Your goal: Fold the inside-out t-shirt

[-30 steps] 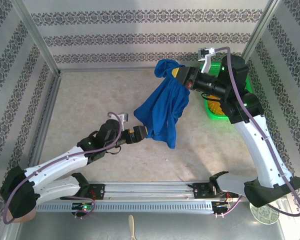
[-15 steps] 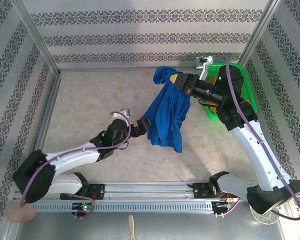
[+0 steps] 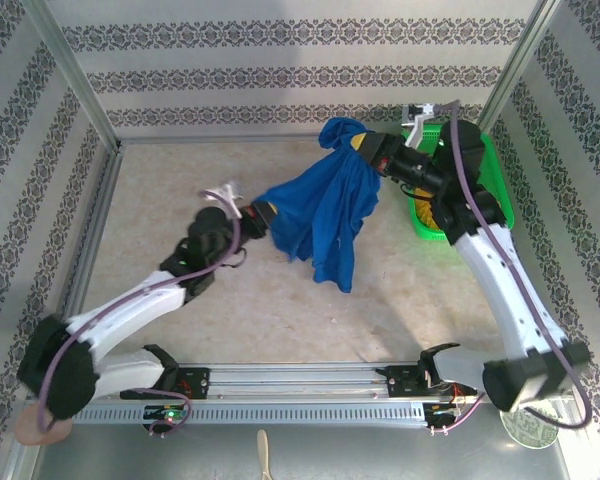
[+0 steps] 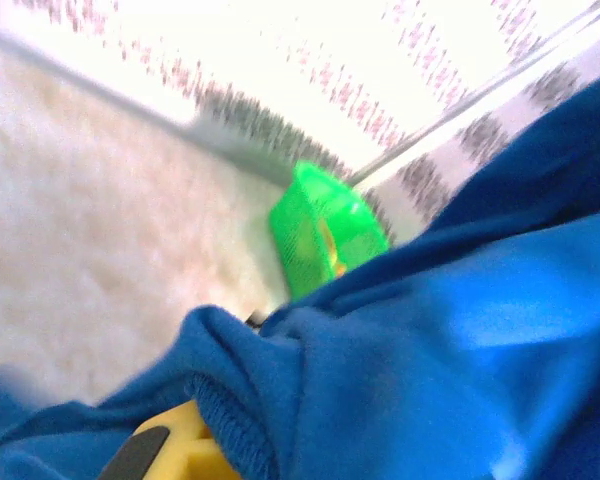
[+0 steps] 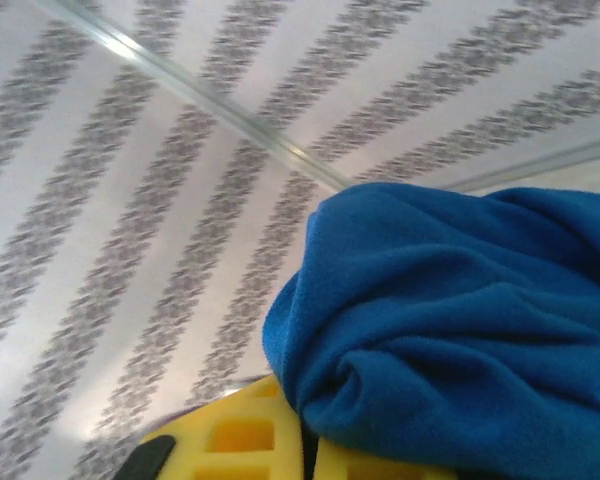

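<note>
Item: inside-out t-shirt (image 3: pixel 320 215), soft, light, limp cloth, hanging over the worktop (image 3: pixel 160 190) centre. Your left fingers (image 3: pixel 263 211) clamp its 9 o'clock edge, and your right fingers (image 3: pixel 357 143) clamp its 1 o'clock bunch. Best held by the hems.

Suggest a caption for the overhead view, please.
The left hand and right hand hold the blue t-shirt up between them, near the green basket.

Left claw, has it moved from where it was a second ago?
Yes. The left claw, shut on the blue t-shirt, has moved away from the base rail toward the back wall, and slightly left.
</note>
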You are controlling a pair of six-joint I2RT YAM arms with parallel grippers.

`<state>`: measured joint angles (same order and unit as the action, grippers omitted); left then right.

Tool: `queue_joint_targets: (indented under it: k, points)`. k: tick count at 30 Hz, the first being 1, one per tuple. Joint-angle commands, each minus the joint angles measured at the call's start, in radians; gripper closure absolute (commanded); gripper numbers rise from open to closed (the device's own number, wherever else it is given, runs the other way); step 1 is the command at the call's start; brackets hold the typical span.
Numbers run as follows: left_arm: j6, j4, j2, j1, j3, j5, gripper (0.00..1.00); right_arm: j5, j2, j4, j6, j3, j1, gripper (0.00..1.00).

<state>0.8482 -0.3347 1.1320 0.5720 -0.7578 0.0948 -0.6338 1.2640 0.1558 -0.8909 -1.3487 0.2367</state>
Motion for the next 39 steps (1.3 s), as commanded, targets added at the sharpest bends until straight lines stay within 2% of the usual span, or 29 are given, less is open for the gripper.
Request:
queue_joint_targets:
  k: [1,2,4,7,10,14,18,21,24,30,35,37,39]
  points:
    - [-0.06,0.315,-0.104,-0.02,-0.128,0.037,1.0,0.047,0.166,-0.024,0.065,-0.004,-0.02,0.51]
    - [-0.059,0.357,-0.106,-0.021,-0.147,0.049,1.0,0.074,0.214,0.004,0.1,-0.03,-0.027,0.36]
    - [-0.036,0.388,-0.091,-0.021,-0.152,0.076,1.0,0.134,0.25,0.06,0.16,-0.044,-0.034,0.28]
    - [-0.016,0.38,-0.057,-0.023,-0.117,0.071,1.0,0.197,0.18,0.112,0.225,0.033,-0.019,0.27]
    - [0.005,0.336,-0.021,-0.033,-0.09,0.075,1.0,0.274,0.048,0.177,0.274,0.186,0.036,0.27]
    - [0.002,0.347,0.018,-0.044,-0.119,0.08,1.0,0.361,-0.118,0.139,0.238,0.466,0.174,0.27]
    - [-0.006,0.404,0.031,-0.047,-0.17,0.056,1.0,0.451,-0.156,0.067,0.19,0.63,0.352,0.24]
    - [0.0,0.421,0.036,-0.05,-0.194,0.045,1.0,0.483,-0.101,-0.023,0.181,0.664,0.473,0.2]
    - [0.012,0.426,0.04,-0.051,-0.212,0.044,1.0,0.486,-0.012,-0.077,0.194,0.66,0.54,0.17]
    - [0.016,0.443,0.034,-0.053,-0.245,0.039,1.0,0.395,0.18,-0.221,0.187,0.589,0.556,0.17]
    - [0.019,0.456,0.034,-0.055,-0.269,0.039,1.0,0.387,0.331,-0.282,0.187,0.525,0.559,0.19]
    - [0.028,0.458,0.031,-0.054,-0.272,0.041,1.0,0.381,0.39,-0.317,0.18,0.502,0.549,0.23]
    - [0.036,0.457,0.031,-0.054,-0.27,0.042,1.0,0.352,0.451,-0.362,0.162,0.472,0.533,0.31]
